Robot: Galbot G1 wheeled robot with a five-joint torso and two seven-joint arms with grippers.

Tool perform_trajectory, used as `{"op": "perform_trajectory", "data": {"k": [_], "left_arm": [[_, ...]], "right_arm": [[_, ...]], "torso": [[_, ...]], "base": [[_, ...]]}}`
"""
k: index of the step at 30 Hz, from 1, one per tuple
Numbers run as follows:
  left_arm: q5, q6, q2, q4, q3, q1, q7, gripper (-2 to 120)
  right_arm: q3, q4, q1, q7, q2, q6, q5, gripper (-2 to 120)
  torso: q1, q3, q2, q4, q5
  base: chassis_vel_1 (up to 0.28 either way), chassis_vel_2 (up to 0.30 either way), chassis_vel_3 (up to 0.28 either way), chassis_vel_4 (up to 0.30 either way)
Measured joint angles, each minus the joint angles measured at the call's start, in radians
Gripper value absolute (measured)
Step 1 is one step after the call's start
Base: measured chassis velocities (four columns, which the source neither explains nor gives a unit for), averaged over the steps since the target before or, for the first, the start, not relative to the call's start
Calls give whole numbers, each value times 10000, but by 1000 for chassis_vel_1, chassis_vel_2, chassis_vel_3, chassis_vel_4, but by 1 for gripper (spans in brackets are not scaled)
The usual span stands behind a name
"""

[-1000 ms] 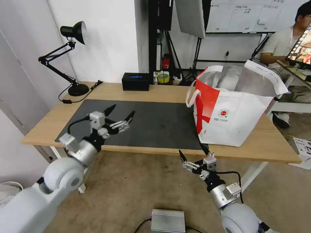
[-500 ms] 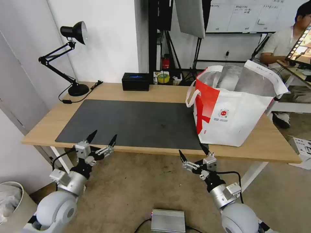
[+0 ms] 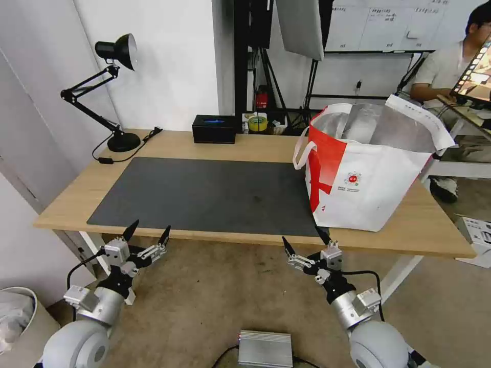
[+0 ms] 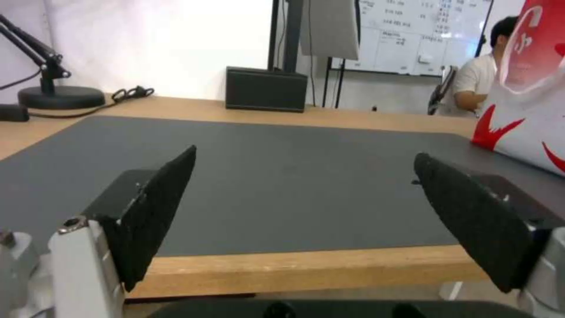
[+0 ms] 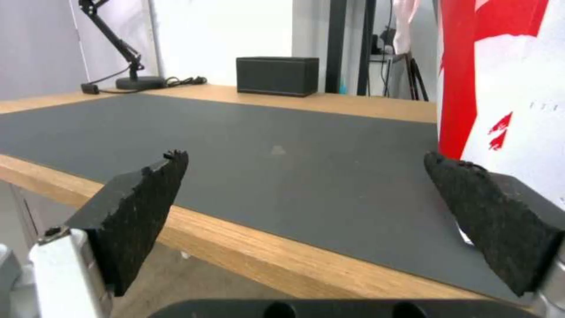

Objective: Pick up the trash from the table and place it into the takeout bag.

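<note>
The takeout bag (image 3: pixel 371 174) stands upright on the right part of the table (image 3: pixel 434 230), white with a red side, its mouth open and foil lining showing; its red-and-white wall shows as takeout bag (image 4: pixel 529 88) and takeout bag (image 5: pixel 506 88) in the wrist views. The trash is out of view. My left gripper (image 3: pixel 148 233) hangs open just in front of the table's front edge at the left, nothing between its fingers (image 4: pixel 159 207). My right gripper (image 3: pixel 306 241) is open at the front edge, near the bag's lower left corner, also empty.
A dark grey mat (image 3: pixel 204 194) covers the middle of the table. At the back stand a black desk lamp (image 3: pixel 115 92), a black box (image 3: pixel 215 129) and a tape roll (image 3: pixel 258 123). A silver box (image 3: pixel 265 348) lies on the floor.
My left arm has pulled back from above the mat and dropped to just in front of the table's front edge, gripper still open. The right arm and the bag have not moved.
</note>
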Motion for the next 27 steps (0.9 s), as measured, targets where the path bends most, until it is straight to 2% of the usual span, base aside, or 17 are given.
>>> {"op": "perform_trajectory", "data": {"k": [27], "left_arm": [[-56, 47, -126, 54, 91, -91, 0, 100]], "right_arm": [[0, 0, 0, 0, 0, 0, 0, 100]], "torso": [[1, 0, -1, 0, 0]], "base": [[0, 0, 0, 0]]}}
